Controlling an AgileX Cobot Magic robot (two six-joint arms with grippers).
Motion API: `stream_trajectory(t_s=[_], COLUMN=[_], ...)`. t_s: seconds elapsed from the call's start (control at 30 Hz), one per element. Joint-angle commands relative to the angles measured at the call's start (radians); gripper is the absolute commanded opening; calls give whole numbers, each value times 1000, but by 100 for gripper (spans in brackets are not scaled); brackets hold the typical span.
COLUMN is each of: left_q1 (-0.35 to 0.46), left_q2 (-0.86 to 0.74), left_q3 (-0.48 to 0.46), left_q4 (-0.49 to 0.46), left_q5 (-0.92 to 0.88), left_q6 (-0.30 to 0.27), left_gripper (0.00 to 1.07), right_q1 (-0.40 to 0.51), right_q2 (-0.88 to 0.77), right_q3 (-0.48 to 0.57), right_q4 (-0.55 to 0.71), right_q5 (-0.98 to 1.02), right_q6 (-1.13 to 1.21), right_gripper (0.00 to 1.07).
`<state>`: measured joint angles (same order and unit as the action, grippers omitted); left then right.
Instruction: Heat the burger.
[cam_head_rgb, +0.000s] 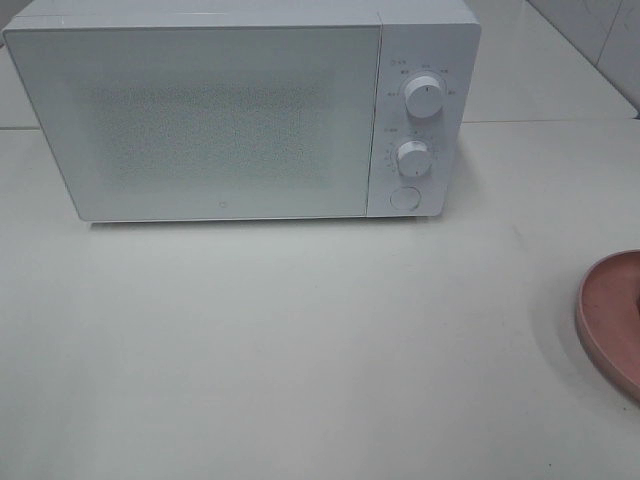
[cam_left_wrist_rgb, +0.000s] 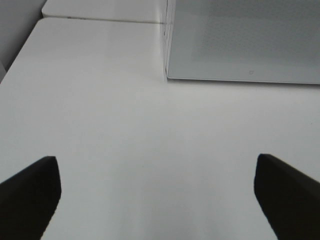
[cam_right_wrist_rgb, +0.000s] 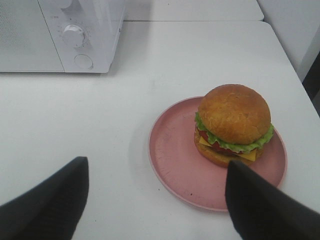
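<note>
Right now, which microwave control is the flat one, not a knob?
The round button at the bottom of the microwave panel, flush and unmarked. The upper dial and lower dial above it protrude, with pointers.

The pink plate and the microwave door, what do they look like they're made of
The pink plate looks like matte plastic or glazed ceramic: an even dusty pink with a low raised rim and only dull reflections; which one I cannot tell. The microwave door looks like smooth frosted glass or plastic with a fine dotted mesh behind it, set in a white body that seems to be painted metal or plastic.
</note>
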<state>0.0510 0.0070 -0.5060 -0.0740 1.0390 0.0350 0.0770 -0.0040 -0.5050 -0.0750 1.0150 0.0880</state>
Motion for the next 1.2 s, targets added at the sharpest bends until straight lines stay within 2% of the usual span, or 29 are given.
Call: stream_trajectory(t_s=[0.03,1.2], left_q1=[3,3], left_q2=[-36,-32], left_q3=[2,2], left_q4=[-9,-8], left_q5=[-2,-2], left_q6=[-7,-7], left_gripper=[98,98], right_q1=[-6,-6], right_q2=[-26,-22], right_q3=[1,1], right_q4=[4,5], right_q5=[-10,-10], right_q6=[10,10], right_gripper=[73,73])
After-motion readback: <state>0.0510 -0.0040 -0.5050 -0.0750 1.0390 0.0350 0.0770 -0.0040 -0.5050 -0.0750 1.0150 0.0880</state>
